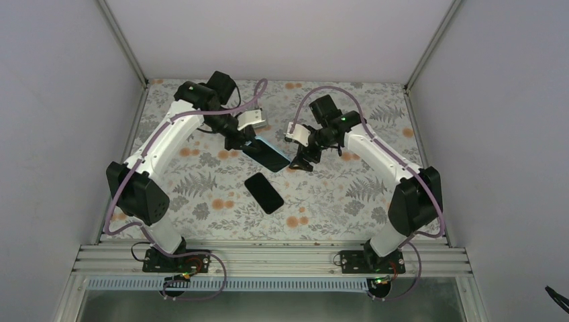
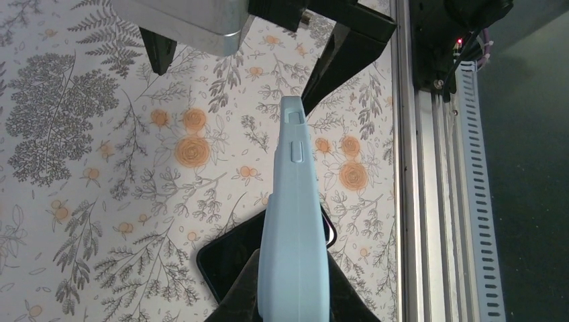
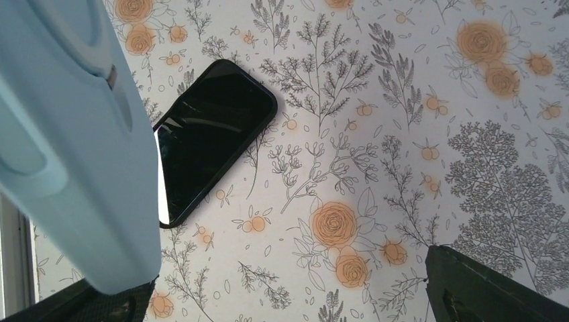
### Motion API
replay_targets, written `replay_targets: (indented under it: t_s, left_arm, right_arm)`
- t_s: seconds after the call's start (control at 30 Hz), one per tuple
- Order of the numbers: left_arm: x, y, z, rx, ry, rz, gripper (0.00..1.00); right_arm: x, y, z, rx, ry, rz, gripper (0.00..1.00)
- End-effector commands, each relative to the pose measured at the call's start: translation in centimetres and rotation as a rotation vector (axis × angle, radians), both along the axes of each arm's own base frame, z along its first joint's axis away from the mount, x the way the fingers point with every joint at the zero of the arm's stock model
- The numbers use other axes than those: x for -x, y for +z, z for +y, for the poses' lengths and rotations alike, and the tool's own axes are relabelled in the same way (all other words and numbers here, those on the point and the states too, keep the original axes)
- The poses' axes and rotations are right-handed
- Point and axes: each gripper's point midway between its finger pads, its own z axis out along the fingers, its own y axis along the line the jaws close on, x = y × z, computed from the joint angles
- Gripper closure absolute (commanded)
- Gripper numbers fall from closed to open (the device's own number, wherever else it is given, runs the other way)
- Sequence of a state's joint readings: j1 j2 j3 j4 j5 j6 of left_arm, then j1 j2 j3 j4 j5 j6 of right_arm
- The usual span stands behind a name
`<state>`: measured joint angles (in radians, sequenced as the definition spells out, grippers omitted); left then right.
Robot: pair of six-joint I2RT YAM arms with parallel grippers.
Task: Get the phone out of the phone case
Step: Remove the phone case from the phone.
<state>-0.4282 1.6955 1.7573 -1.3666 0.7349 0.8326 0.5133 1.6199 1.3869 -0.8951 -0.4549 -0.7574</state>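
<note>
My left gripper is shut on the pale-blue phone case and holds it edge-on above the table; in the top view the case looks dark. The phone is still in the case. Another black phone lies flat on the floral table; it also shows in the left wrist view and in the right wrist view. My right gripper is open wide at the case's free end. In the right wrist view the case fills the left side beside one of my fingers. I cannot tell if they touch.
The floral table cover spans the work area. A metal rail runs along the near edge by the arm bases. Grey walls close in the left, right and back sides.
</note>
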Motion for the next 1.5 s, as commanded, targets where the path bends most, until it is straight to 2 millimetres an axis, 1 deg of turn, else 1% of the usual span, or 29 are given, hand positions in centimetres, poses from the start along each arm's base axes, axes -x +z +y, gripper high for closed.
replay_targets:
  t_s: [0.0,0.03,0.1,0.17,0.27,0.33,0.4,0.47,0.53,0.63,0.7,0.87,0.97,1.1,1.27,1.47]
  left_arm:
    - [0.6,1.7,-0.6,0.066,-0.045,-0.046,0.98]
    - [0.7,2.0,-0.6,0.072,-0.049,-0.056,0.98]
    - [0.8,2.4,-0.7,0.083,-0.055,-0.064,0.98]
    - [1.1,2.6,-0.8,0.090,-0.061,-0.066,0.98]
    - [1.3,2.3,-1.0,0.087,-0.068,-0.056,0.98]
    - [1.3,2.1,-1.0,0.082,-0.067,-0.051,0.98]
    - [1.1,1.9,-1.0,0.071,-0.061,-0.047,0.98]
    - [0.8,1.6,-0.9,0.057,-0.053,-0.045,0.98]
    - [0.6,1.6,-0.8,0.047,-0.045,-0.052,0.98]
    - [0.4,1.9,-0.7,0.046,-0.042,-0.069,0.98]
    - [0.3,2.0,-0.8,0.046,-0.041,-0.072,0.98]
    - [-0.2,1.4,-1.4,0.057,-0.046,-0.034,0.98]
    - [-0.3,1.1,-1.7,0.069,-0.051,-0.015,0.98]
    - [-0.3,1.4,-2.1,0.087,-0.059,-0.010,0.98]
    - [-0.3,1.7,-2.3,0.096,-0.064,-0.012,0.98]
    - [0.6,2.3,-2.2,0.114,-0.079,-0.024,0.98]
  right_arm:
    - [-0.5,-0.3,0.1,-0.007,0.021,0.015,0.00]
    - [-0.7,-0.1,-0.1,-0.006,0.018,0.008,0.00]
    - [-1.6,-0.9,-0.2,0.002,0.001,0.020,0.00]
    - [-2.0,-0.7,-0.1,-0.008,-0.003,0.021,0.00]
    - [-2.8,-0.2,0.1,-0.025,-0.008,0.016,0.00]
    - [-2.8,0.1,0.2,-0.033,0.006,0.030,0.01]
    - [-2.3,0.1,0.4,-0.036,0.030,0.060,0.02]
    - [-1.3,-0.2,0.2,-0.025,0.062,0.100,0.03]
    - [-0.1,-0.8,-0.5,0.009,0.087,0.131,0.03]
    - [0.8,-1.6,-1.6,0.053,0.090,0.137,0.04]
    - [1.5,-1.2,-1.6,0.042,0.100,0.139,0.04]
    - [2.0,0.2,-1.1,-0.010,0.112,0.136,0.04]
    - [1.9,0.0,-1.0,-0.013,0.113,0.142,0.04]
    - [1.7,-0.2,-0.6,-0.021,0.121,0.165,0.05]
    - [0.7,-0.4,-0.4,-0.018,0.115,0.138,0.05]
    - [-0.4,-1.3,-0.9,-0.002,0.095,0.132,0.07]
